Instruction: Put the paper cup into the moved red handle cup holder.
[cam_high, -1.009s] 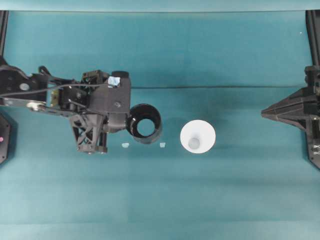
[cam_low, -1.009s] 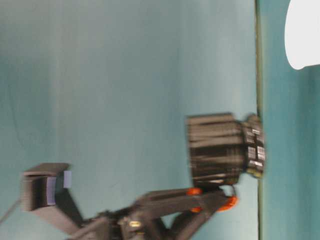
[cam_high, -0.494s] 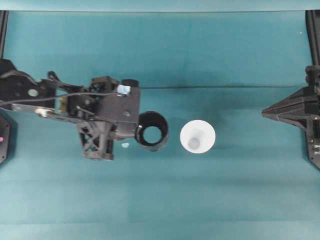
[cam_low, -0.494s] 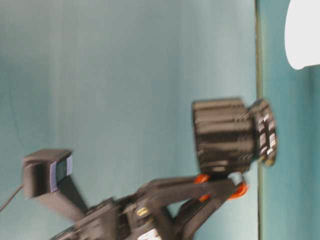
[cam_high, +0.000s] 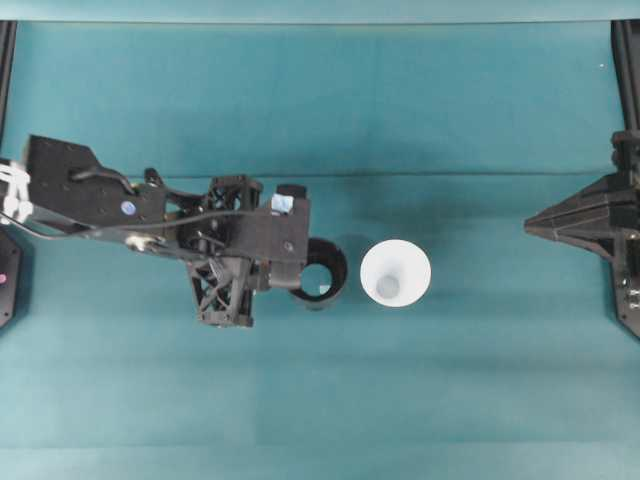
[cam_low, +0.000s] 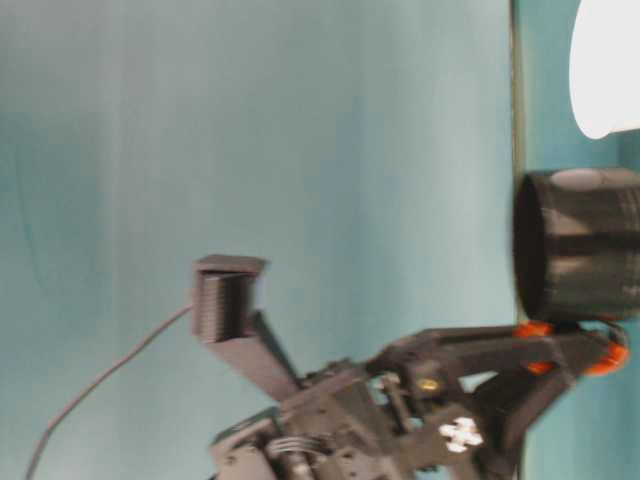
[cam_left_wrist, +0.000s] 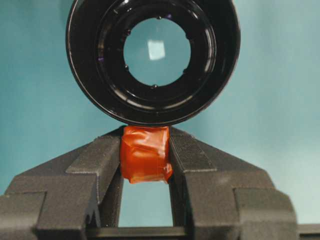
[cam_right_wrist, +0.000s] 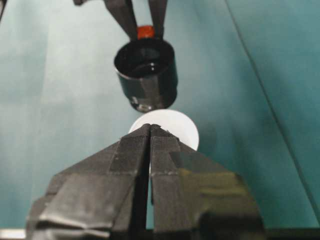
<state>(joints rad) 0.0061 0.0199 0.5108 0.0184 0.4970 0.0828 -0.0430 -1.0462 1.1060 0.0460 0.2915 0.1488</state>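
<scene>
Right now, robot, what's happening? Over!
Left gripper shut on red handle of cup holder. Right gripper shut, empty. Paper cup upright beside holder.

The round black cylindrical holder with a red-orange handle tab (cam_high: 322, 285) is held in the air above the middle of the teal cloth-covered surface (cam_high: 400, 400), and the left arm's black gripper (cam_left_wrist: 145, 162) lies just to its left, its fingers (cam_left_wrist: 102, 162) touching either side of the tab. Just right of the holder, close beside it, stands the plain white tapered paper cup (cam_high: 395, 272) on the surface. The right arm's black gripper (cam_right_wrist: 150, 131) lies well to the right of the holder, beyond the cup, pointing toward both.
</scene>
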